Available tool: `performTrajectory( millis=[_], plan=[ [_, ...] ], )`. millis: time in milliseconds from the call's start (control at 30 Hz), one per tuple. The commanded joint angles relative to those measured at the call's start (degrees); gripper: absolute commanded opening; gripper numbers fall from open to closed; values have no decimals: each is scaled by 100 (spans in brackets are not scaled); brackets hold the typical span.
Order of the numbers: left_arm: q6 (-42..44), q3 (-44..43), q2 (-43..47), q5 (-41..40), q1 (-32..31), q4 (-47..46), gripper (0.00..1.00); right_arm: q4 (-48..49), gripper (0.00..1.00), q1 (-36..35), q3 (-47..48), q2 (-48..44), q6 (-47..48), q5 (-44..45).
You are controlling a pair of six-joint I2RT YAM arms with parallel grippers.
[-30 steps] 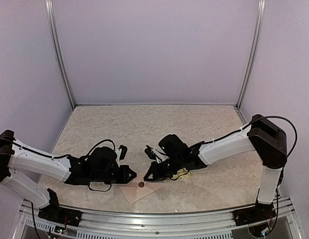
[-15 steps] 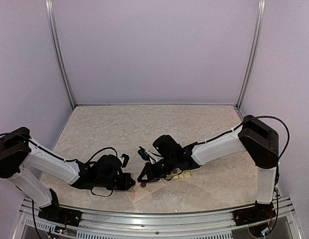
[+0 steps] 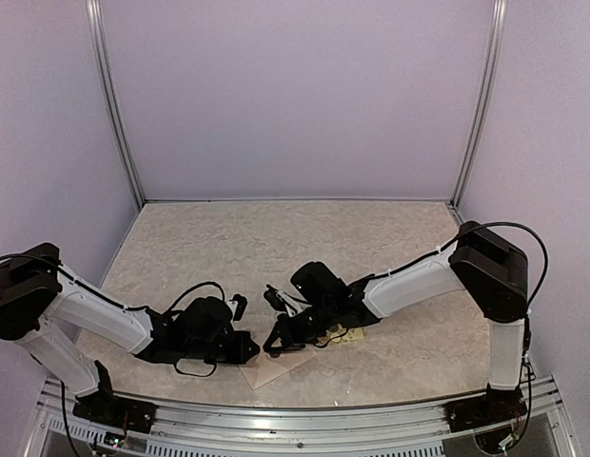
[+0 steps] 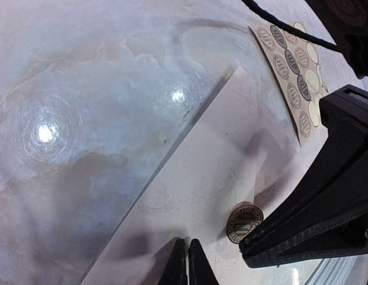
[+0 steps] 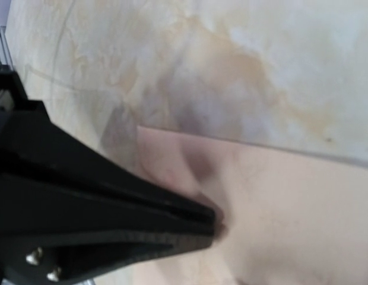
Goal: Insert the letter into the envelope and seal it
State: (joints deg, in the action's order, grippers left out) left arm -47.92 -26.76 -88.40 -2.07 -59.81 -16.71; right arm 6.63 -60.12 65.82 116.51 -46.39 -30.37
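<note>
From above we see only part of the envelope (image 3: 274,369). The left gripper (image 3: 255,347) and right gripper (image 3: 269,348) cover the rest, and the sticker card (image 3: 346,335) shows just an edge under the right arm (image 3: 409,284). In the left wrist view the envelope runs off the bottom. There the right gripper hides part of the round sticker (image 4: 243,221), whose print we cannot read. The right wrist view is blurred.

Right fingers (image 5: 113,217) nearer, onto envelope (image 5: 291,202).
</note>
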Motion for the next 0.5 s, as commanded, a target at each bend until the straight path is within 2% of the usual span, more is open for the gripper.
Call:
performTrajectory(
  millis=[0, 467],
  plan=[
    [70, 189, -213, -13, -41, 535, 3, -53, 0, -63, -97, 135, -103, 120],
    [81, 170, -200, -28, -41, 583, 3, -197, 0, -13, -180, 222, -206, 268]
  ],
)
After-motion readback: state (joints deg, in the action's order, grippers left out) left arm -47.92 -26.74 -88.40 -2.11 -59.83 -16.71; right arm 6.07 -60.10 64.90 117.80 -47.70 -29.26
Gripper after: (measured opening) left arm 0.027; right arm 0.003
